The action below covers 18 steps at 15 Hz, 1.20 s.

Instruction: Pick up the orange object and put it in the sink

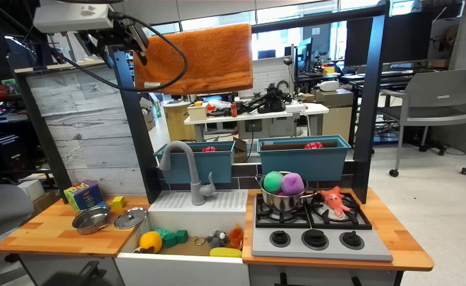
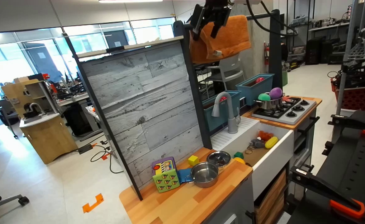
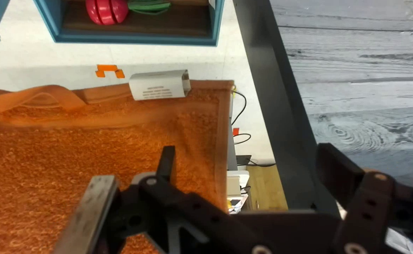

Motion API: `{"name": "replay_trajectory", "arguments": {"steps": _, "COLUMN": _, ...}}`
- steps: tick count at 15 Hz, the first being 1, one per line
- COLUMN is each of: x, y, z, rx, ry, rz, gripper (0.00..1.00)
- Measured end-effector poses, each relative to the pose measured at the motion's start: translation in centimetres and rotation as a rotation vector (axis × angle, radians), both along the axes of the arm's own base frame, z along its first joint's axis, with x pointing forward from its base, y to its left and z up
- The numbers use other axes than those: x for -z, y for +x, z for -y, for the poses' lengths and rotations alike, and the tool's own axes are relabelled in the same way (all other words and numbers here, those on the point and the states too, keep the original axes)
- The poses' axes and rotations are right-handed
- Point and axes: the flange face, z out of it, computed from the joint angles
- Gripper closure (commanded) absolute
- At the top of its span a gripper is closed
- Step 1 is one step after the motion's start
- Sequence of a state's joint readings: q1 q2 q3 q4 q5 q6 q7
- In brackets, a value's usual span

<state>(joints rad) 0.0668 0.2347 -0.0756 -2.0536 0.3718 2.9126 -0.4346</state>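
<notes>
The orange towel [image 1: 213, 55] hangs folded over the dark bar above the toy kitchen. It also shows in an exterior view [image 2: 237, 34] and fills the left of the wrist view [image 3: 69, 169], with a white label at its lower hem. My gripper [image 1: 126, 60] is open and empty, at the towel's end by the dark post; it also shows in an exterior view [image 2: 205, 35]. In the wrist view, the open jaws [image 3: 246, 151] have one finger over the towel and the other over the post. The white sink [image 1: 181, 272] is below, also in an exterior view [image 2: 274, 158], holding several toys.
A dark post [image 1: 131, 119] and a grey plank panel [image 1: 90, 127] stand beside the gripper. A grey faucet [image 1: 193, 171] rises behind the sink. Teal bins [image 1: 302, 161] hang at the back. A pot [image 1: 282, 200] stands on the stove. A black cable loops from the arm.
</notes>
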Motion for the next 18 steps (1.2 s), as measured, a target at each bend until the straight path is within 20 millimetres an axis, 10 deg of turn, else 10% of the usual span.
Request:
{"name": "replay_trajectory", "arguments": {"steps": 1, "x": 0.3, "y": 0.7, "z": -0.1, "rx": 0.001, "ry": -0.011, "rz": 0.017, "gripper": 0.25}}
{"name": "replay_trajectory", "arguments": {"steps": 11, "x": 1.6, "y": 3.0, "z": 0.6, "rx": 0.067, "ry": -0.138, "rz": 0.082, "gripper": 0.97}}
{"name": "replay_trajectory", "arguments": {"steps": 18, "x": 2.9, "y": 1.3, "z": 2.7, "rx": 0.119, "ry": -0.178, "rz": 0.027, "gripper": 0.99}}
